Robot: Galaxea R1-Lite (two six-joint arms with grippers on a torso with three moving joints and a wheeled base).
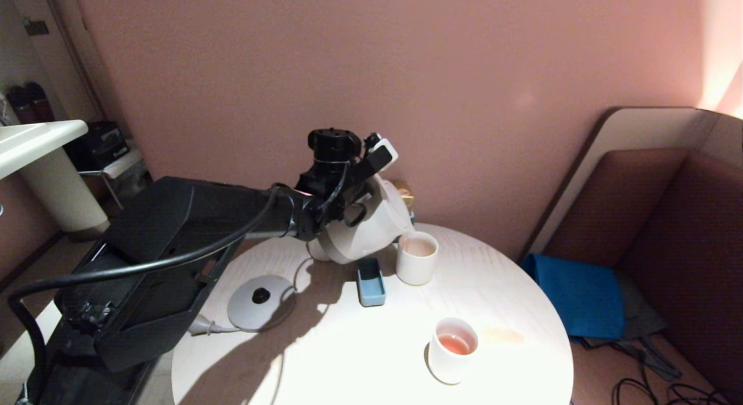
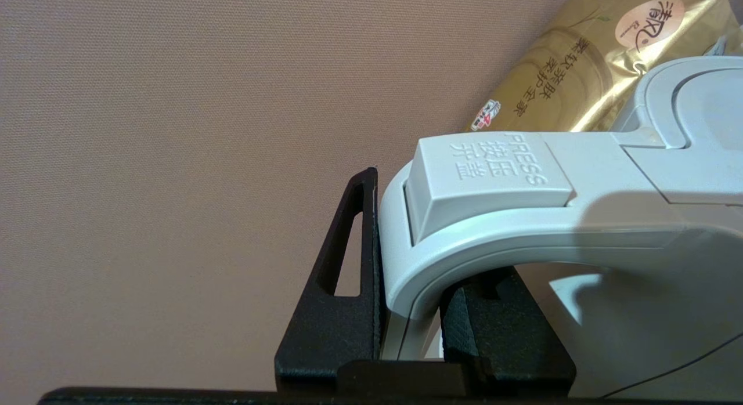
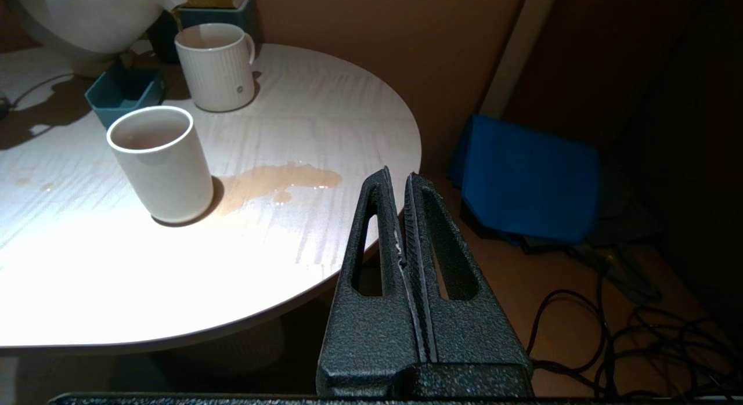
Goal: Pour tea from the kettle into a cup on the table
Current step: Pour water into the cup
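Kettle (image 1: 371,231), handle clamped in left end effector (image 2: 409,312), tilts spout-first over cup (image 1: 416,258) near the surface's far edge.

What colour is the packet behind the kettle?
Shiny gold with a round pale logo; the packet shows best in the left wrist view, behind the kettle.

Left arm (image 1: 191,219) reaches forward from lower left across the head view, wrist raised and cocked over toward the right, black cable looped along the forearm. Left gripper (image 2: 409,324) is clamped on the kettle handle (image 2: 493,242), one finger (image 2: 342,312) on the outer side, the other inside the loop (pads pressed against plastic). Right gripper (image 3: 401,219) hangs low beside the table edge, fingers pressed together, holding nothing.
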